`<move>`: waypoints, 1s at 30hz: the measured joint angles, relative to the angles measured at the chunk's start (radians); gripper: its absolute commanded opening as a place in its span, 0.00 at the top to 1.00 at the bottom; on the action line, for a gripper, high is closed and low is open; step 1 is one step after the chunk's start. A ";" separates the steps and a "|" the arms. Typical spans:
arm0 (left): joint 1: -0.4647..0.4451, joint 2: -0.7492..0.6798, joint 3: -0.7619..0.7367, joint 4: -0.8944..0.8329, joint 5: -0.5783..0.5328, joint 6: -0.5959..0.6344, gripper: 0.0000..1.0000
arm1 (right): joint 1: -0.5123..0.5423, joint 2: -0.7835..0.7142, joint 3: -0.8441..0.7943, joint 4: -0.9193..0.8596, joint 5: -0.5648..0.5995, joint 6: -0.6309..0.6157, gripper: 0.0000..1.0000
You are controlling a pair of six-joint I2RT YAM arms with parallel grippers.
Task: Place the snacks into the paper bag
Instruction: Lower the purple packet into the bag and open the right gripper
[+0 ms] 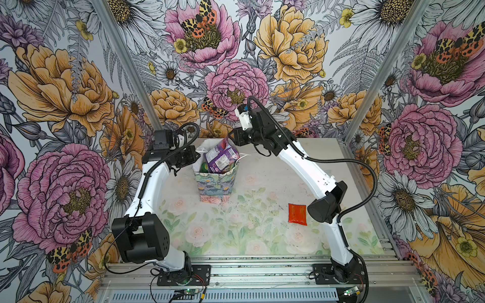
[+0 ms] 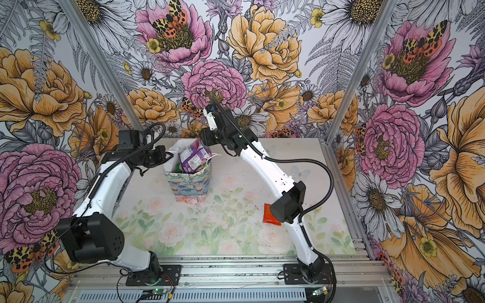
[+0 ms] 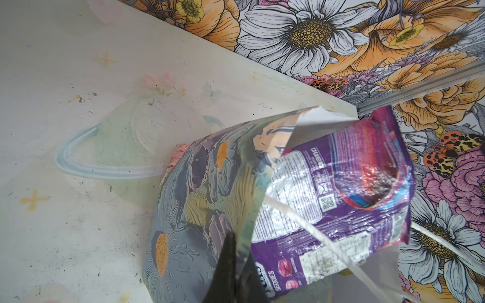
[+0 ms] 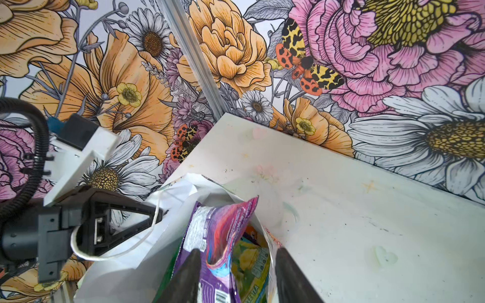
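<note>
Top views, both: the paper bag (image 1: 215,183) is seen standing upright toward the back of the counter (image 1: 236,236), between the two arms, with its mouth open. A purple packet (image 1: 220,157) is lodged in the mouth at a tilt, its upper part sticking out above the rim. A green packet (image 1: 203,166) is glimpsed deeper inside, beside it. A small red sachet (image 1: 297,213) is noted lying flat on the counter, well apart from the bag and just beside the right arm's elbow.

Left wrist view: the left hand (image 3: 232,262) is found closed tight. The bag's printed wall is pinched at the rim between the dark fingers (image 3: 228,265). A white cord handle (image 3: 309,225) is draped across the purple packet.

Right wrist view: the right hand (image 4: 237,251) is held over the bag's mouth with its jaws parted by a moderate gap, and nothing is gripped. The purple packet's top edge is seen between the two jaws. One jaw overlaps the packet in view, and the other lies outside the bag's rim on the counter side. Contact with the packet cannot be judged. A yellow-green packet (image 4: 252,259) is seen inside the bag beside the purple one. The left hand's tip is also recorded at the bag's opposite rim, with a second cord looped across it.
</note>
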 measured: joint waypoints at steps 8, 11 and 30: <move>0.001 0.000 0.000 0.000 0.000 0.000 1.00 | 0.028 0.034 -0.002 -0.014 0.013 -0.007 0.57; 0.001 0.000 0.000 0.000 0.000 0.000 1.00 | 0.039 0.053 -0.003 -0.021 0.013 -0.010 0.63; 0.004 0.000 0.000 -0.003 0.000 0.000 1.00 | 0.124 0.109 0.000 -0.032 -0.025 -0.014 1.00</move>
